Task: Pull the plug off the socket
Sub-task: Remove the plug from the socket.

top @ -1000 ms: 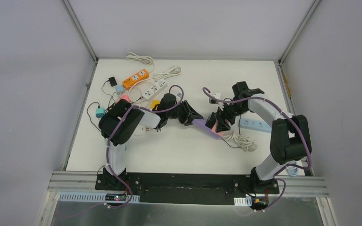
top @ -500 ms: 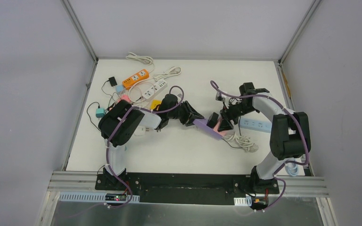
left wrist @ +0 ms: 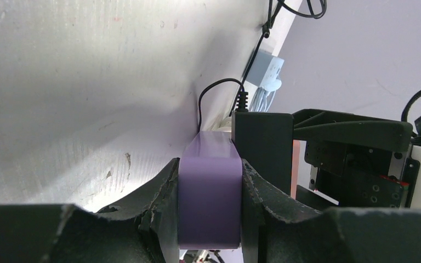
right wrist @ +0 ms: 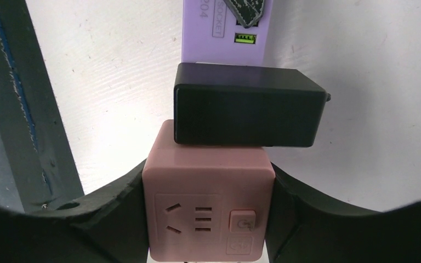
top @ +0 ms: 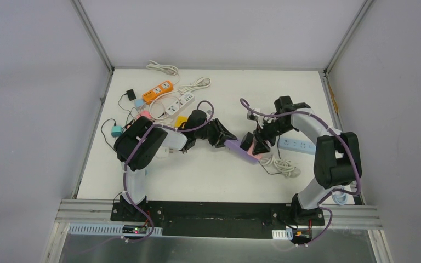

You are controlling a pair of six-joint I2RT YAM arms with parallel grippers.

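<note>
The black plug block [right wrist: 246, 112] sits at the middle of the table [top: 208, 170], pressed against the face of the purple power strip [left wrist: 209, 164] on one side and the pink cube socket [right wrist: 208, 213] on the other. Its pins are hidden, so I cannot tell which of the two it is seated in. A thin black cable [left wrist: 214, 93] leaves it. The right gripper [top: 255, 145] is closed on the sides of the pink cube socket; the left gripper [top: 227, 139] is clamped across the purple power strip. From above the joint is partly in view between the grippers, and a stretch of purple and a patch of pink show. In the right wrist view the strip is cut off at the top edge. A pale blue strip [top: 296, 146] lies just beside the right gripper
</note>
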